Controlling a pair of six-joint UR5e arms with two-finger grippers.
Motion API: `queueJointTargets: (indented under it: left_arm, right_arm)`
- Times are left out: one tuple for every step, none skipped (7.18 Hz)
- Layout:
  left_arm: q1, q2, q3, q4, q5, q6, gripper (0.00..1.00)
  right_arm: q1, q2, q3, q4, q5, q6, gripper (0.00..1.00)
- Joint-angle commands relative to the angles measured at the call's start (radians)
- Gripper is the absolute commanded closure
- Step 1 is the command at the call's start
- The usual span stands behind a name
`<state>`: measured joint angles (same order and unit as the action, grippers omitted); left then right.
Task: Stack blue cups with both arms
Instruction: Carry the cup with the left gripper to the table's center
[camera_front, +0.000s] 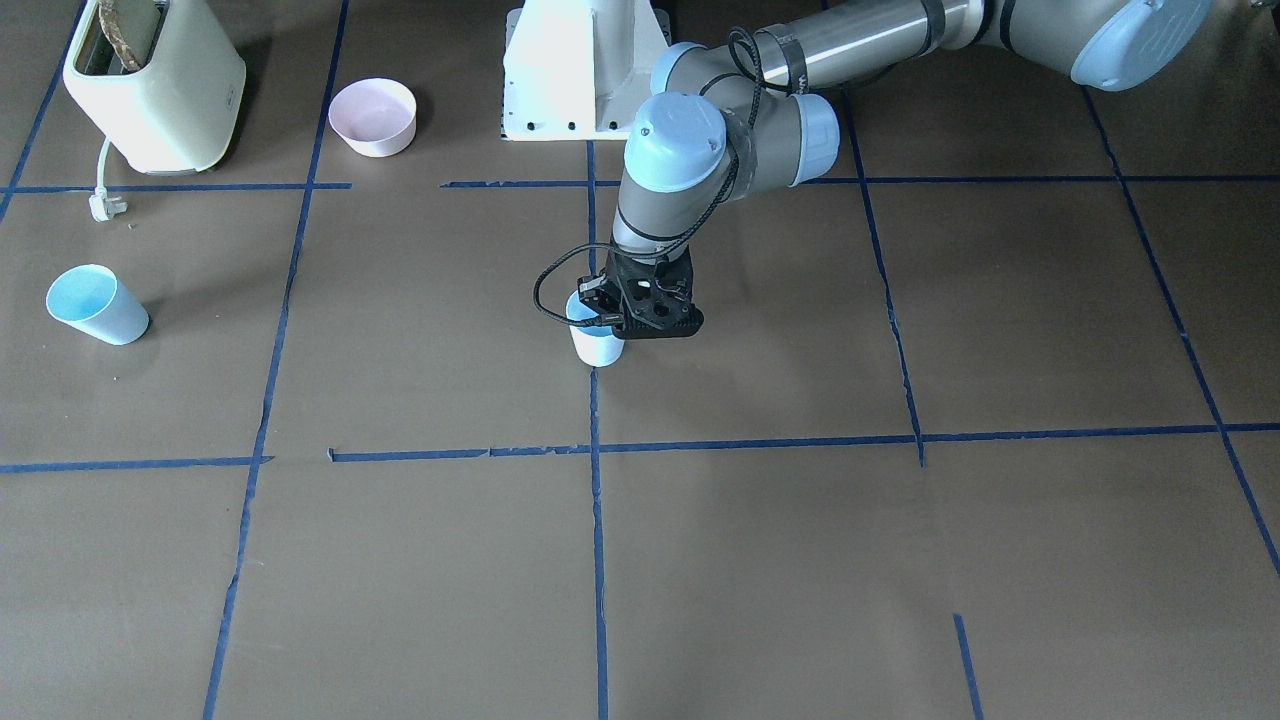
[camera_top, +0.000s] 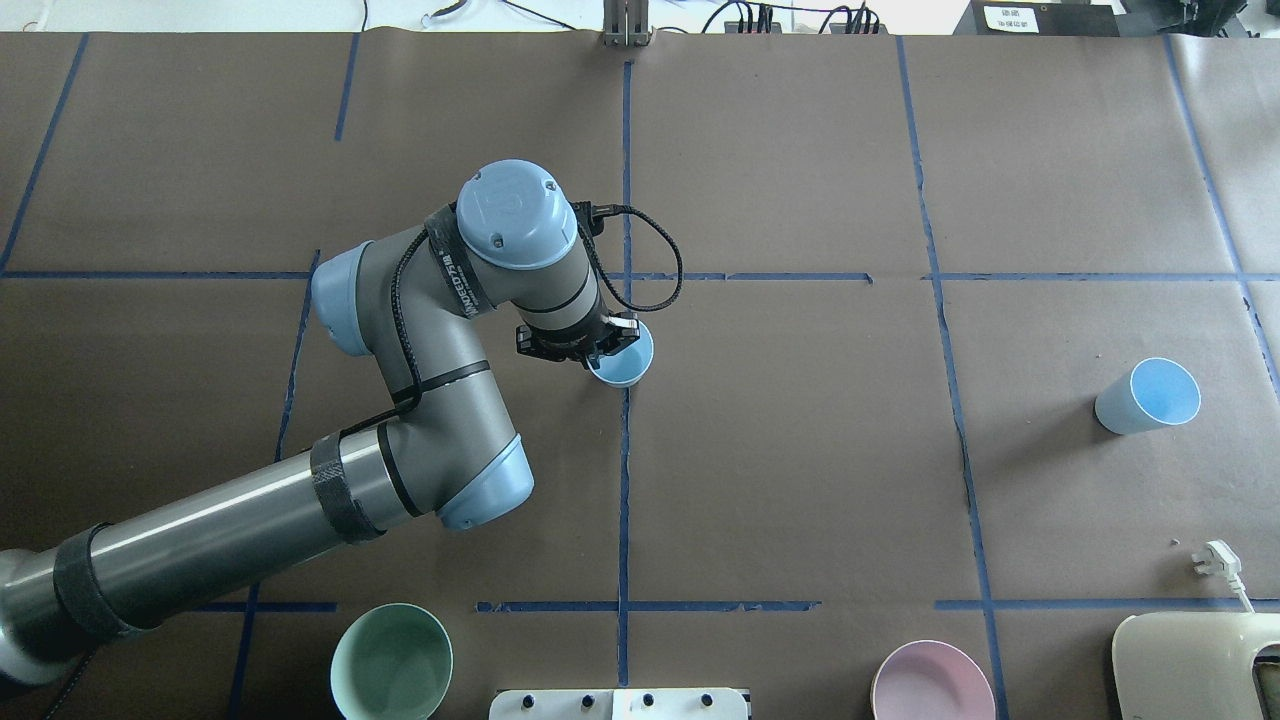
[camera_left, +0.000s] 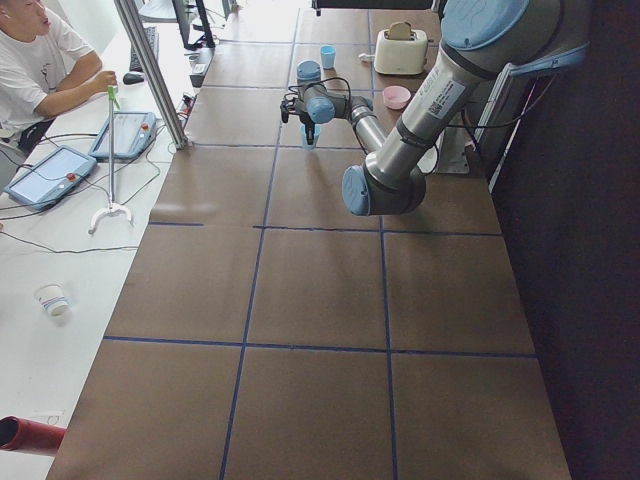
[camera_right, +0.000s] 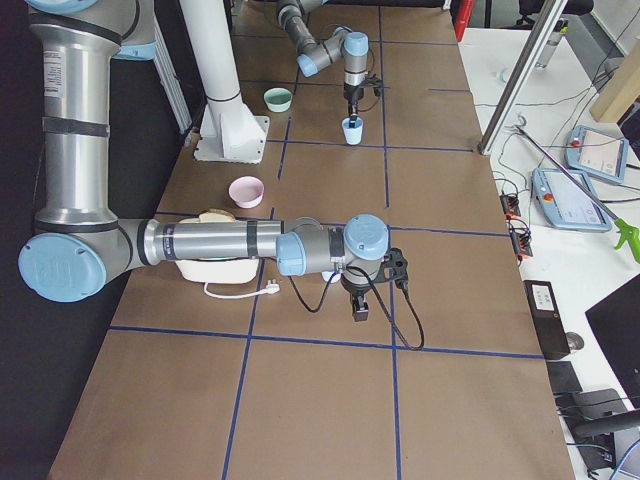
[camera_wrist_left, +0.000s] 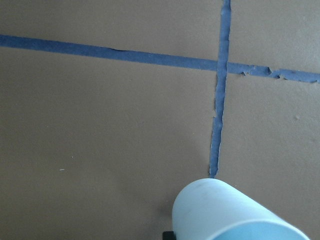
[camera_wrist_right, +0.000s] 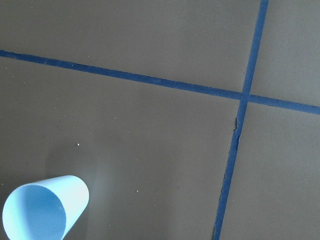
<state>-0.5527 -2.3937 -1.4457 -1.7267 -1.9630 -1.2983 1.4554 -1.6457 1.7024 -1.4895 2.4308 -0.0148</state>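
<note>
Tabletop (camera_top: 800, 450) holds two blue cups (camera_top: 625, 368) (camera_top: 1148, 396) (one at left claw (camera_top: 603, 349)), two bowls (camera_top: 392, 662) (camera_top: 927, 683).

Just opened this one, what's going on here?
The left gripper is down on the rim of one blue cup standing near the middle of the table; whether it is clamped there is unclear. The second blue cup stands alone far to the robot's right, and the right gripper hangs above the table near it. Nothing is stacked yet.
</note>
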Motion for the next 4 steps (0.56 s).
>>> queueJointTargets:
  left_arm:
    - [0.014, -0.010, 0.014, -0.002, 0.015, 0.001, 0.91]
    - [0.020, -0.012, 0.019, -0.004, 0.027, 0.002, 0.60]
    - [0.020, -0.012, 0.018, -0.008, 0.027, 0.001, 0.01]
    - [0.016, -0.018, 0.004, -0.007, 0.027, -0.004, 0.00]
  right_arm:
    - [-0.026, 0.003, 0.000, 0.000, -0.001, 0.001, 0.00]
    - [-0.026, 0.003, 0.002, 0.000, 0.001, 0.001, 0.00]
    - [-0.026, 0.001, 0.003, -0.002, 0.002, 0.003, 0.00]
    - [-0.036, 0.001, 0.008, 0.001, 0.002, 0.027, 0.00]
